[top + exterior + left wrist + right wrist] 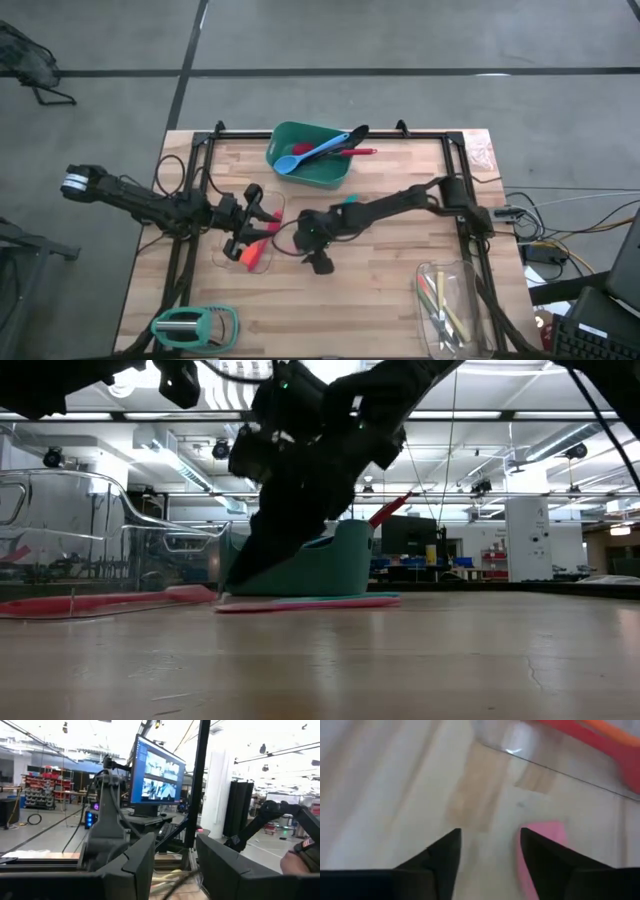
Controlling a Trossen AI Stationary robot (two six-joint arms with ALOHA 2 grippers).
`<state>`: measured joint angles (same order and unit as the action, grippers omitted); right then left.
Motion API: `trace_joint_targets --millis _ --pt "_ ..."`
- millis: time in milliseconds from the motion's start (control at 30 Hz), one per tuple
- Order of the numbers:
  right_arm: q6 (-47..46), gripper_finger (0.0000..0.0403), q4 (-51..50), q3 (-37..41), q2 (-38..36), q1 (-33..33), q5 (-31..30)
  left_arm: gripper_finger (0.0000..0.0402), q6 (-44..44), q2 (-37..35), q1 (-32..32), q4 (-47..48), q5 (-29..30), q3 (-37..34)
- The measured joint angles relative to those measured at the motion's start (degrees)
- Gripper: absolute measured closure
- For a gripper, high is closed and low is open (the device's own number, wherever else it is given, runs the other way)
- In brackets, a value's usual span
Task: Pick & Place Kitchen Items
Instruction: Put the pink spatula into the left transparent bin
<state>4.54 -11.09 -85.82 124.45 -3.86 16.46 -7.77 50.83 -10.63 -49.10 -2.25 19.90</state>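
green tub (322, 172) holding blue spoon (318, 152), red utensil (345, 151)

Pink utensil (540, 855) cut off by the right wrist frame edge, partly behind the right tool's finger (555, 865). Cutlery in right clear tray (452, 300) too small to identify.

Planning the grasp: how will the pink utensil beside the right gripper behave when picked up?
The pink utensil lies flat on smooth wood, so it probably slides if nudged. It looks thin, likely light, hard for the right gripper to pinch.
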Motion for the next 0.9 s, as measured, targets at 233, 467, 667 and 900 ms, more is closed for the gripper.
trace_joint_targets --millis 233,467,667,900 --pt "3.2 0.0137 1.5 -0.9 3.1 0.0 -5.0 0.025 0.0 -0.1 0.0 0.1 0.0 0.0" --pt "3.7 0.0108 4.5 -0.2 3.1 0.8 -6.1 0.025 0.2 0.0 0.0 0.4 0.0 0.0" --pt "3.2 0.0104 4.8 0.6 4.7 2.4 -5.7 0.025 0.2 0.1 0.0 0.4 0.1 0.0" --pt "3.9 0.0163 5.5 1.7 6.3 2.7 -4.8 0.025 0.1 0.1 0.0 0.3 0.2 -0.1"
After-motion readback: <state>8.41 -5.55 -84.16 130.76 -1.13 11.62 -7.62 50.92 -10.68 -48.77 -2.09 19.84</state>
